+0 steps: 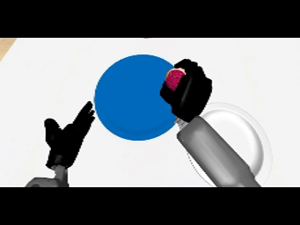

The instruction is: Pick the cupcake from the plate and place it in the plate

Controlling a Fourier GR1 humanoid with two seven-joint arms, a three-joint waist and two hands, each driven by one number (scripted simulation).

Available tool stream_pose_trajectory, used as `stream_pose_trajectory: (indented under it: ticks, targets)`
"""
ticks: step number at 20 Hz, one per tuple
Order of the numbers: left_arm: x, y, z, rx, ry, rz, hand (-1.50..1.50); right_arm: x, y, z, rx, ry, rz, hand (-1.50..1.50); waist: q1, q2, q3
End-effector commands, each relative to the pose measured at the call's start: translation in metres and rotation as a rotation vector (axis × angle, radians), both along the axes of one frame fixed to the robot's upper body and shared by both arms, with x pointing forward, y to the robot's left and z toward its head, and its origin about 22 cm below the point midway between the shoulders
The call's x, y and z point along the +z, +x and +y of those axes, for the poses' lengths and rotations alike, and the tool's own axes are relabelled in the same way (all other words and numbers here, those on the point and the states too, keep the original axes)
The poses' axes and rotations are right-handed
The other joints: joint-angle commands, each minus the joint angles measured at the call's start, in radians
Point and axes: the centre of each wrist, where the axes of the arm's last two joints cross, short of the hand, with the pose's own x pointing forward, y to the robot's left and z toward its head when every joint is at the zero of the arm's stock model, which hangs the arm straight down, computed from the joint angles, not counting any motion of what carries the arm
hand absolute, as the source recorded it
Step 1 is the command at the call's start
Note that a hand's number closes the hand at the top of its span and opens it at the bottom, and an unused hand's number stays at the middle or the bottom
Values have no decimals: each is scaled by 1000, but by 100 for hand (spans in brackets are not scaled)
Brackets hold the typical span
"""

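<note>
Hand, left (66, 138): nearest you, low at the view's left, open with fingers up, resting, holding nothing. White plate (243, 123): right side, partly hidden under the right forearm. Right hand (192, 92): fingers curled round the pink cupcake (174, 79), which shows only at the fingertips. Blue plate (129, 103): centre of the white counter (48, 66); the cupcake sits over its right rim, so your placing move likely runs leftward, toward the plate's middle. Labels, writing: none visible.
</note>
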Motion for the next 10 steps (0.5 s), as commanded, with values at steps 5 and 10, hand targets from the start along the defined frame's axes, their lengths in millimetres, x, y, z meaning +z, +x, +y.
stream_pose_trajectory:
  ticks: [5, 10]
  targets:
    - [-9, 0, -6, -32, 1, 32, 0, -39, 20, -9, -75, 232, 288, -150, 26, 15, -3]
    - [-19, 0, -8, -20, 13, 29, 0, -45, 20, -3, 42, 314, 126, -150, 15, 13, -3]
